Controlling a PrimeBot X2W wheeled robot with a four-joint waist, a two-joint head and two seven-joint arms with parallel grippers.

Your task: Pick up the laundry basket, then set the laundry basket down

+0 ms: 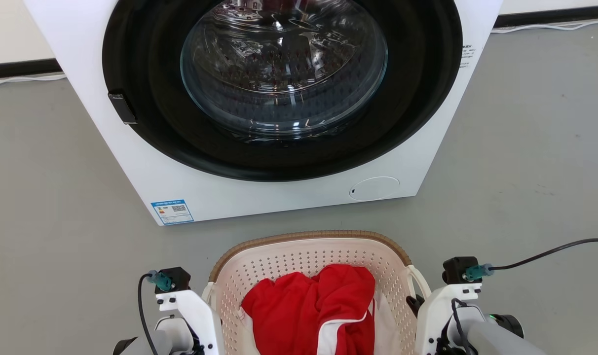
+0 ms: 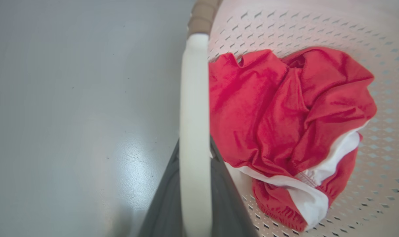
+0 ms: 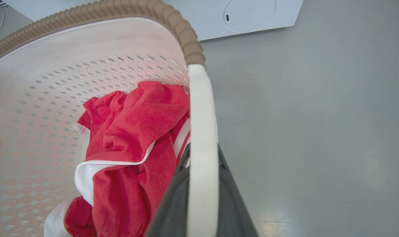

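Left wrist view, nearest first: the left pincer [image 2: 195, 154] has its two dark fingers closed up against either side of a white loop handle [image 2: 194, 82], no gap showing, so it reads as clamped on it. Right wrist view gives the mirror case: the right pincer [image 3: 202, 154] is closed on the other handle [image 3: 201, 98], a finger pressed to each flank. Both handles belong to the laundry basket [image 1: 304, 236], which sits between the two pincers. Whether its base is off the floor [image 1: 57, 197] I cannot tell.

Just inside each pincer lies a crumpled red garment [image 2: 285, 108] with white trim, resting on the basket's bottom and loose against the perforated walls. Beyond the fingertips the brown rim curves round to the far side.

Judging by the thin perforated plastic and the single piece of cloth, the basket should be light and fairly stiff, though its walls may flex under a squeeze. The loop handles look the right hold, since the rim is wide and the walls give no purchase. The handles seem smooth, so they could pivot or slide between the fingers, and both sides would need to travel level.

Farther out, past the far rim, stands a white washing machine [image 1: 131, 162] with its round glass door shut.
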